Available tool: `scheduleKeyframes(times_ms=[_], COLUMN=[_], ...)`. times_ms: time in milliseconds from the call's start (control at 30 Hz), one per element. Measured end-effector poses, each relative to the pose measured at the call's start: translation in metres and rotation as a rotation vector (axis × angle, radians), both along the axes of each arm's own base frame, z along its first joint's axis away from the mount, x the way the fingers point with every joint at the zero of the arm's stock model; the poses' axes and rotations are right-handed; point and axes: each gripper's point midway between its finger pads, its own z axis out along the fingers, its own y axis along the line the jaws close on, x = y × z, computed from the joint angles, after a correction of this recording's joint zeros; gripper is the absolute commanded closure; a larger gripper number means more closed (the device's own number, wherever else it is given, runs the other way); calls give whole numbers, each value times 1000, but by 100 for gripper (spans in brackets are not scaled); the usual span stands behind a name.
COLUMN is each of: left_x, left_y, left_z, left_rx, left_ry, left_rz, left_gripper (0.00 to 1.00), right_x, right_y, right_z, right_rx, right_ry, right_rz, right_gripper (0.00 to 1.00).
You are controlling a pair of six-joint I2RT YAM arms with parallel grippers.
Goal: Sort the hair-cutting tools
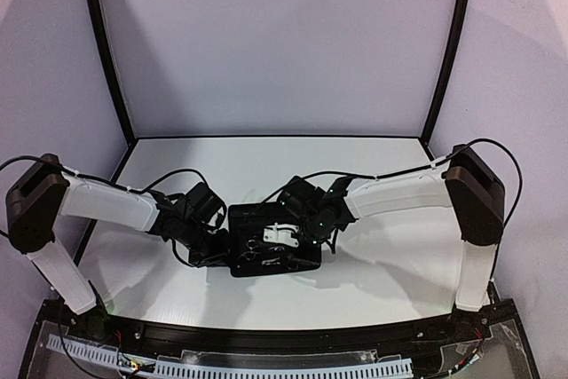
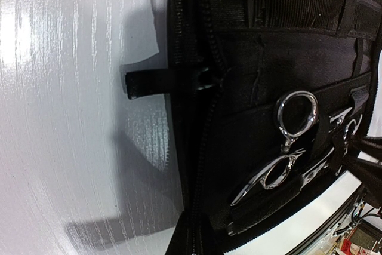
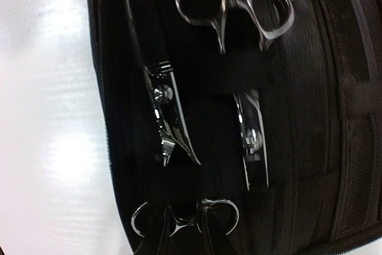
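Note:
The black zip case [image 1: 240,259] lies open between my arms. Two silver scissors sit on its lining in the right wrist view, one with its rings at the top [image 3: 236,7]. The other has its rings at the bottom [image 3: 224,207]. My right gripper [image 3: 184,231] is over the lower pair, its dark fingers [image 3: 158,234] crossing the rings and open, with the handles showing between them. In the left wrist view a black comb [image 2: 295,1] is tucked under a strap and scissor rings [image 2: 296,114] show below it. My left gripper [image 2: 200,240] sits at the case's zip edge [image 2: 203,147], apparently pinching it. A second comb is not visible.
The case's pull tab [image 2: 161,83] sticks out onto the white table [image 1: 390,264]. Black frame posts [image 1: 106,51] and white walls enclose the back and sides. A cable tray [image 1: 266,366] runs along the near edge by the arm bases.

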Motion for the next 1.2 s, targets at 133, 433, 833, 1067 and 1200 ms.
scheduleKeyframes(times_ms=[133,433,833,1067,1200], left_x=[0,0,4,13,22], left_y=[0,0,8,12,12], left_z=[0,0,4,16,32], left_rx=[-1,-9,25,38,41], left_ry=[0,0,-36,-95,-145], left_rz=[0,10,32,54,66], left_gripper=[99,99,92,73,39], right_x=[-2,-2,1,2,7], right_y=[6,8,17,28,22], right_z=[0,1,14,78,102], right_rx=[3,2,78,256,325], right_ry=[2,12,-36,-129,-163], right_rz=[3,-16,-88,-104,-158], right_gripper=[87,79,48,27,2])
